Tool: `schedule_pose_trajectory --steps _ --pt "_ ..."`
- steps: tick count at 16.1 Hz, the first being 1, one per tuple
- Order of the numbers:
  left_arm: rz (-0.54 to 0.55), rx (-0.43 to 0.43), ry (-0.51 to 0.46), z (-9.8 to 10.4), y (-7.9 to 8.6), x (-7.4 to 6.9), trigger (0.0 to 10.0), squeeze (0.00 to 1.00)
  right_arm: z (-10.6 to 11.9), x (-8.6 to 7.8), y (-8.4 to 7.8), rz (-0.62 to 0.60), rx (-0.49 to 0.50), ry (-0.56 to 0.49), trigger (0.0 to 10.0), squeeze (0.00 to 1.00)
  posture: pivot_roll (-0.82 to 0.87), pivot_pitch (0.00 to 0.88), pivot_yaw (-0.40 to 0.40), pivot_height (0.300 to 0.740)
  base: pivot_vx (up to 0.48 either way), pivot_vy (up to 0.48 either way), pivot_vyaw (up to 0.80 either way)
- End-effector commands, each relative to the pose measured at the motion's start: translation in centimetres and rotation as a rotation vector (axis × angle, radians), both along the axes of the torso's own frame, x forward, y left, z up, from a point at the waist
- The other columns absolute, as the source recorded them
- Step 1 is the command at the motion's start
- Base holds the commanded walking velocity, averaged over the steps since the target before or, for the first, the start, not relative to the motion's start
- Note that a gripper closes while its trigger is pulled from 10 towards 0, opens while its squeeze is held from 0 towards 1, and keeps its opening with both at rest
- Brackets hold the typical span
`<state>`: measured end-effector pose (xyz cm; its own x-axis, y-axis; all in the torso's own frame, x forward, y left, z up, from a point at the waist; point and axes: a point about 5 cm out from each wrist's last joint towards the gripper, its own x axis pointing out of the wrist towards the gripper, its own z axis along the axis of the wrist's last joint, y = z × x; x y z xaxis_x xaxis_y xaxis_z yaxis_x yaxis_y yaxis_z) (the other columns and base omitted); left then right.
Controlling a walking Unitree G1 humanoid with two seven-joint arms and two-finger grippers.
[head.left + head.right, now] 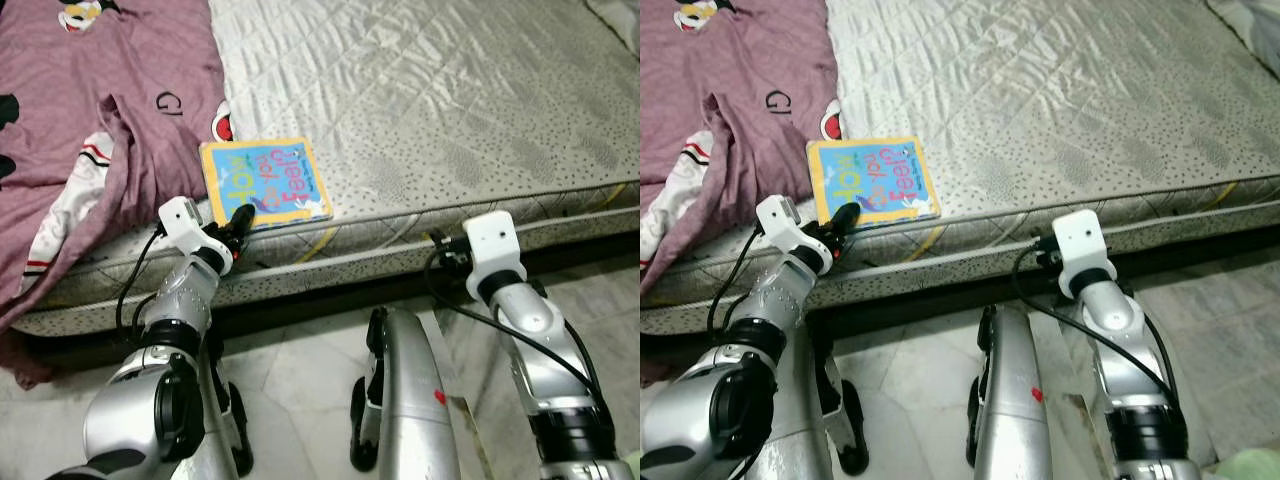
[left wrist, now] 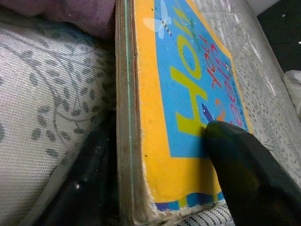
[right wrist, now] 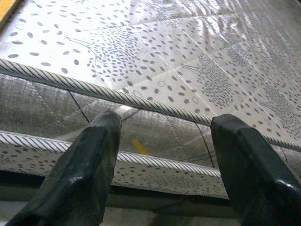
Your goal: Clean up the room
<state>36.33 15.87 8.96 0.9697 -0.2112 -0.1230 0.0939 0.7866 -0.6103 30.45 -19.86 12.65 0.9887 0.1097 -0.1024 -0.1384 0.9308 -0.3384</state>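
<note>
A board book [image 1: 265,182] with a yellow border and a blue cover lies flat on the mattress [image 1: 450,100], close to its near edge. My left gripper [image 1: 238,222] is at the book's near corner. In the left wrist view one black finger [image 2: 249,174] presses on the cover and the other finger [image 2: 89,183] sits under the book's edge [image 2: 127,117], so the gripper is shut on it. My right gripper [image 3: 164,127] is open, held in front of the mattress side with nothing between its fingers. Its arm [image 1: 500,270] is further right.
A purple garment [image 1: 100,110] with cartoon prints covers the bed's left part and lies just beside the book's left edge. A dark gap [image 1: 300,305] runs under the bed. Pale marble floor [image 1: 300,380] lies below, with my own body [image 1: 405,400] in the middle.
</note>
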Motion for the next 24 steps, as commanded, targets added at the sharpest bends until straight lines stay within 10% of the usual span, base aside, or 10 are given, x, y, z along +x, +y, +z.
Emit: schedule_pose_trajectory --steps 1,18,24 --pt "-0.025 -0.021 0.049 -0.9 -0.8 -0.3 0.0 0.00 -0.5 -0.1 -0.1 -0.004 -0.006 0.015 10.0 0.00 -0.17 0.155 -0.096 0.499 0.000 0.000 0.00" --pt "0.115 0.060 -0.075 2.9 2.8 1.5 0.0 0.00 0.0 3.5 3.4 0.006 0.085 -0.076 10.0 0.00 -0.06 0.050 -0.036 0.499 0.000 0.000 0.00" --pt "0.155 0.309 -0.318 8.3 4.3 2.2 0.0 0.00 0.7 5.0 5.8 -0.017 0.256 -0.095 10.0 0.00 0.01 0.000 0.020 0.499 0.000 0.000 0.00"
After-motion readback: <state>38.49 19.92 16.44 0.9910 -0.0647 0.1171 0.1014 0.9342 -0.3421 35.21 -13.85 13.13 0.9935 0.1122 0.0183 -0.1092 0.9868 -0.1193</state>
